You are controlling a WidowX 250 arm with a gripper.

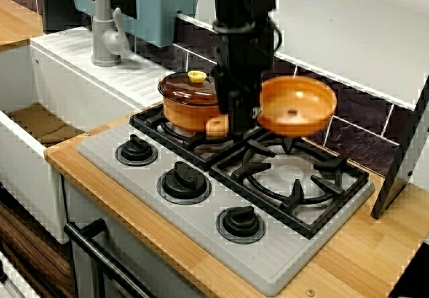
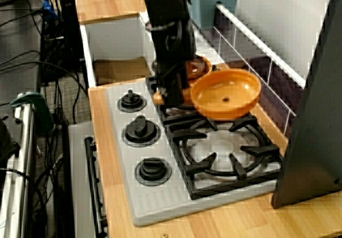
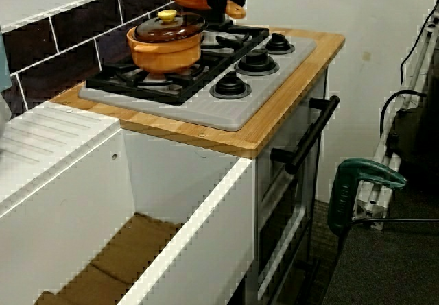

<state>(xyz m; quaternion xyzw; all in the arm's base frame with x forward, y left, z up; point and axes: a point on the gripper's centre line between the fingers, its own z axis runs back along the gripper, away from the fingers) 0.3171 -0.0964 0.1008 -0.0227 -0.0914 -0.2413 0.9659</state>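
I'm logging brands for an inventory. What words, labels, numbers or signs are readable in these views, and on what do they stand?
None can be read in any view.
The orange bowl held by the gripper, the lidded orange pot, the grey hob and its knobs show no print.
The green clamp bears no mark that I can make out.

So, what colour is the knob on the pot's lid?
The knob is yellow; the front view shows it best.
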